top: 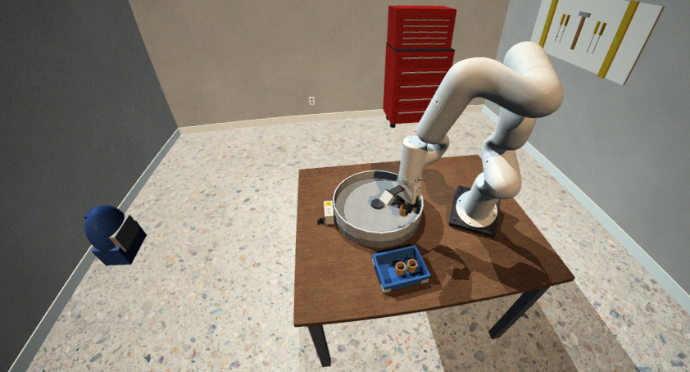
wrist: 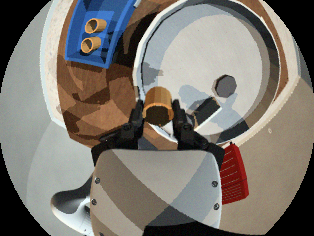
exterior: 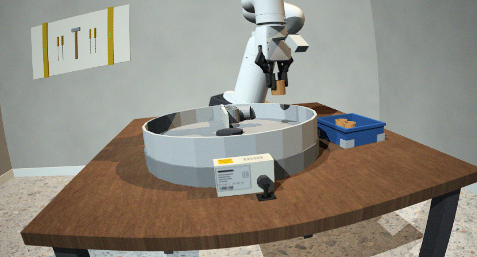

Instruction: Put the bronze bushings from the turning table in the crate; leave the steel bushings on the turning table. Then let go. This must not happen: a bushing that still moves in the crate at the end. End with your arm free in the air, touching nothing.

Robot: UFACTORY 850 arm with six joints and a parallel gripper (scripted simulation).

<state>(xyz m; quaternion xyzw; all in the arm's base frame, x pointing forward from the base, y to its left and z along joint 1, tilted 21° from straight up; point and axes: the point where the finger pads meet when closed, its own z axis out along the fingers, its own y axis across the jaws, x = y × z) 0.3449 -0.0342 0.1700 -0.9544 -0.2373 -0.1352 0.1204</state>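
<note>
- My gripper [exterior: 276, 80] is clamped part-way closed on a bronze bushing [exterior: 278, 87]; the fingers stop on its wall, roughly mid-range.
- The bushing hangs upright, above the rim of the turning table [exterior: 186, 145], over the table's crate-side edge.
- In the wrist view the bushing [wrist: 158, 105] sits square between my fingertips, bore facing the camera, no tilt that I can see.
- The crate [wrist: 128, 2] is at about 11 o'clock from the bushing in the wrist view, just beside the turning table, not touching it as far as I can tell.
- Two bronze bushings [top: 405, 266] are already upright in the crate [top: 386, 277], side by side near the middle.
- One dark disc-like piece [exterior: 229, 132] sits at the middle of the turning table; it's the table's hub, not a bushing. It stays.
- Step in hand: carry to the crate. Doing it well:
  - hold height until I'm past the rim, then translate toward 11 o'clock
  - aim for a bare patch of crate floor away from the two bushings already in there
  - lower inside the crate walls before opening, so it lands upright and doesn't bounce
  - open fully, lift straight up.
</note>
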